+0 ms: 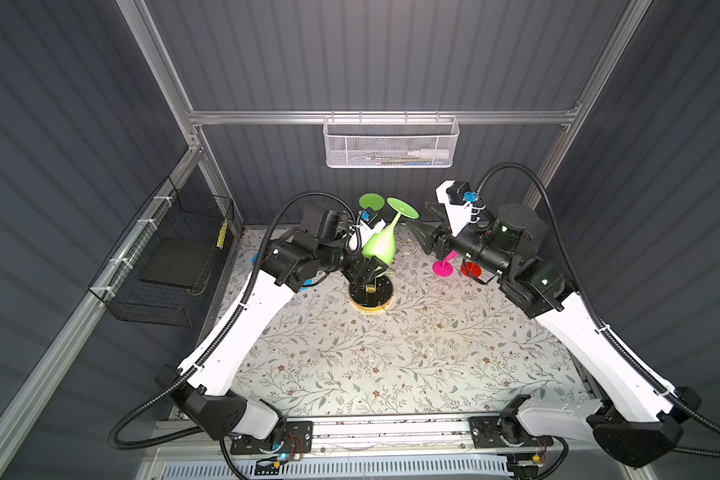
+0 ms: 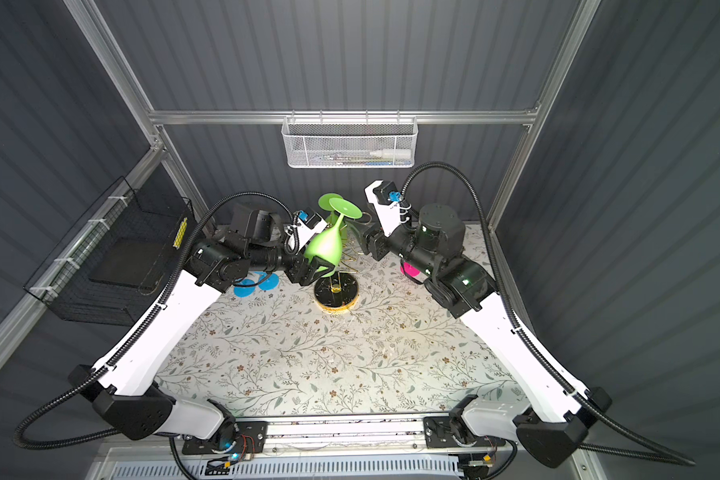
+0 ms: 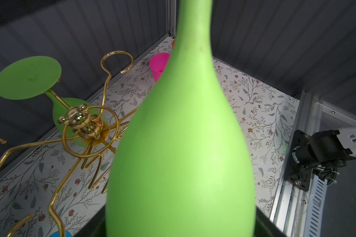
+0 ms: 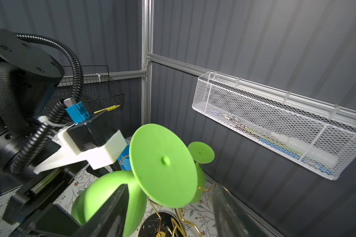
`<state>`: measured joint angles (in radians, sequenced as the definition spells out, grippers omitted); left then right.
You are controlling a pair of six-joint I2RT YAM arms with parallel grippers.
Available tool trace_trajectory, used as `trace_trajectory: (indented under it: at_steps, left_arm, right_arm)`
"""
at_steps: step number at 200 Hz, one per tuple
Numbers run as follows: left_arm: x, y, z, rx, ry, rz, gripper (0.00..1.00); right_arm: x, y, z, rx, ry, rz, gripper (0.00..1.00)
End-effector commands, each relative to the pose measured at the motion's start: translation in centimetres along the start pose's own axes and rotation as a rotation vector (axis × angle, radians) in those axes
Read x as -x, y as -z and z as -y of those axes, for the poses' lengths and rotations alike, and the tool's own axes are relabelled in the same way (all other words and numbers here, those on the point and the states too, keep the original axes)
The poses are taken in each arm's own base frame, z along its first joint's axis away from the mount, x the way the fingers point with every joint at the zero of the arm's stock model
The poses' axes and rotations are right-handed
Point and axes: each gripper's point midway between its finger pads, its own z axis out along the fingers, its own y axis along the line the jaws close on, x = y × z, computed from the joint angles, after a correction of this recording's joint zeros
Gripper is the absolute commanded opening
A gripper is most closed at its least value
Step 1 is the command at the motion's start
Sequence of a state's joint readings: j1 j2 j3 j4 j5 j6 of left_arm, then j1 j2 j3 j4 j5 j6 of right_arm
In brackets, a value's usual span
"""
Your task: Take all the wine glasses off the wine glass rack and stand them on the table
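**Wine glass clamped in my left jaws, tilted beside the rack**

Wine glass [image 1: 377, 249]: green, upside down. The bowl is low and the round foot is high, leaning toward my right side in both top views.

Left gripper [image 1: 373, 269]: jaws clamped on the bowl. From the left wrist camera the bowl fills the middle of the frame, with the dark jaw edges at its lower sides.

Wine glass rack [image 1: 371, 297]: its black marbled base with a gold rim sits on the floral table cover [image 1: 391, 365], just below the held bowl. In the left wrist view the gold ring-ended arms spread out beside the glass, and one open ring shows empty. I cannot tell whether any arm touches the held glass. In a top view, two gold rings show just right of the bowl.

Second green glass [image 3: 29, 80]: hangs foot-up on an arm at the far side of the rack.

Right gripper [image 1: 422, 220]: jaws apart, gripping nothing. It sits just beside the held glass's foot. In the right wrist view my fingers [image 4: 111, 209] frame that foot, which lies beyond them.

Also noted:
- Pink glass [image 1: 443, 268] and red piece [image 1: 471, 270] on the table under my right arm.
- Blue discs [image 2: 246, 286] under my left arm.
- White mesh basket [image 1: 391, 141] hung on the back rail.
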<state>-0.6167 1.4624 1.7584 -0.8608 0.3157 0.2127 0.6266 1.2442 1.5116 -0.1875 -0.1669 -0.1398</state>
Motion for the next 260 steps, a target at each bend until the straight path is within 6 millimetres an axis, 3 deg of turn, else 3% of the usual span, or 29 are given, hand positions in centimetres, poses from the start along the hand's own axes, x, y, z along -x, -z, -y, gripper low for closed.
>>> trace_trajectory:
  at_steps: [1, 73, 136, 183, 260]
  left_arm:
    - [-0.5, 0.3, 0.9, -0.047, 0.022, -0.036, 0.77]
    - [-0.8, 0.3, 1.2, -0.065, 0.033, -0.059, 0.77]
    - [-1.0, 0.5, 1.6, -0.084, 0.028, -0.076, 0.76]
    - [-1.4, 0.6, 1.8, -0.093, 0.027, -0.100, 0.76]
    - [-1.4, 0.7, 1.6, -0.083, 0.019, -0.106, 0.76]
  right_arm:
    - [1.7, 0.7, 0.0, -0.006, 0.045, 0.038, 0.69]
    - [1.9, 0.3, 0.1, -0.014, 0.092, 0.024, 0.72]
    - [0.4, -1.6, 0.3, -0.015, 0.134, -0.034, 0.73]
    - [-0.3, -2.7, 0.2, -0.002, 0.146, -0.062, 0.58]
    - [-0.6, -2.2, -0.2, -0.003, 0.167, -0.071, 0.34]
